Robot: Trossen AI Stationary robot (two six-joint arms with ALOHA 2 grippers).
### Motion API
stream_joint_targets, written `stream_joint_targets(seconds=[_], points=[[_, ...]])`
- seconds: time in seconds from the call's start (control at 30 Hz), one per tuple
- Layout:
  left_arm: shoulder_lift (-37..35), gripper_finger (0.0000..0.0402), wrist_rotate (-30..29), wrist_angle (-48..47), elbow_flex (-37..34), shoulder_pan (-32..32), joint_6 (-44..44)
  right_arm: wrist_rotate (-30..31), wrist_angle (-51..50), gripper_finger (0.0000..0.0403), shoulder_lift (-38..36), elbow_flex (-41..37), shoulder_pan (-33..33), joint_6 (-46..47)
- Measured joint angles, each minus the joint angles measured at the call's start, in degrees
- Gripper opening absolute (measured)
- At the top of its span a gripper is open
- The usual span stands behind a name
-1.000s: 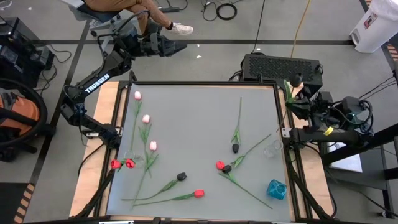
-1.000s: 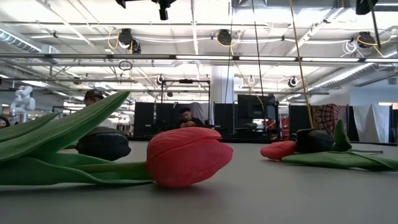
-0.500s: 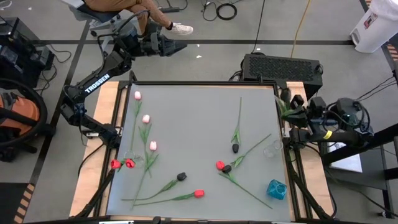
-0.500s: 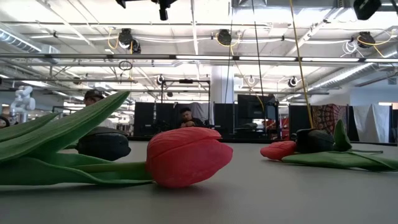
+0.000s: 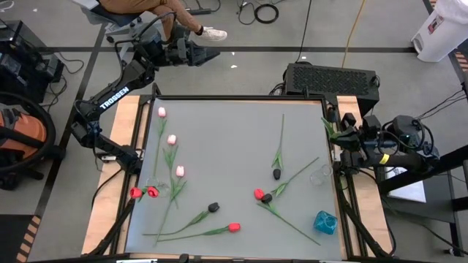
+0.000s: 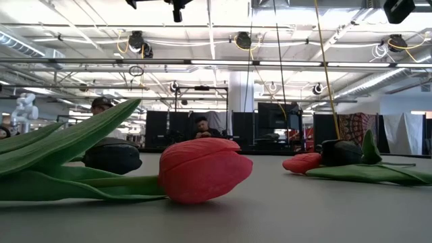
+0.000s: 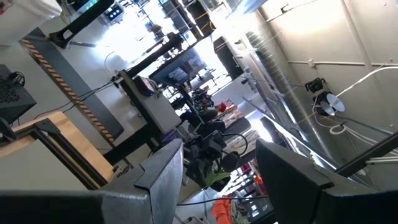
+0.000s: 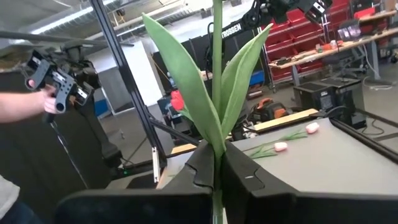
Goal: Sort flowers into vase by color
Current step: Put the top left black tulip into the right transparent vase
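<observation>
Since a second ago the right gripper (image 5: 342, 136) has drifted down along the right edge of the counter (image 5: 234, 139), carrying its tulip (image 8: 214, 93) with it; the left arm and every flower on the counter lie as before.

At the right wrist, the jaws are clamped together on the tulip's green stem, which stands straight up out of them, with two long leaves spreading to either side just above the grip. The flower's head is out of view. From above, this gripper sits just off the counter's right rim, beside the frame, with the leaves sticking out toward the rim.

The left gripper (image 5: 201, 55) is raised beyond the far left corner of the counter, well away from any flower; at its wrist the jaws stand apart with nothing between them.

On the counter, three pink tulips (image 5: 171, 139) lie in a line down the left side. Two red tulips (image 5: 144, 192) stand at the left edge, in a clear glass vase (image 5: 155, 185). A black tulip (image 5: 213, 207) and a red tulip (image 5: 233, 227) lie near the front, stems pointing left. Right of centre, a black head (image 5: 276, 174) lies apart from a red and black pair (image 5: 262, 196) that touch. A second clear vase (image 5: 319, 175) stands near the right rim, and a blue vase (image 5: 325, 222) near the front right corner.
</observation>
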Motion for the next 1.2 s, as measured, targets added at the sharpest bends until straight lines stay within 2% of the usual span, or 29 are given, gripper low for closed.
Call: stream_joint_targets(seconds=[0.73,0.93,1.2], points=[[0.0,0.0208,0.0,0.0,0.0,0.0,1.4,3.2,0.8,0.0000,0.0,0.0,0.0,-8.8],[0.0,0.0208,0.0,0.0,0.0,0.0,1.5,3.0,11.4,0.0000,-0.2,-5.5,0.0,-7.0],[0.0,0.0208,0.0,0.0,0.0,0.0,1.5,2.9,12.8,0.0000,-0.2,-10.0,0.0,-4.4]])
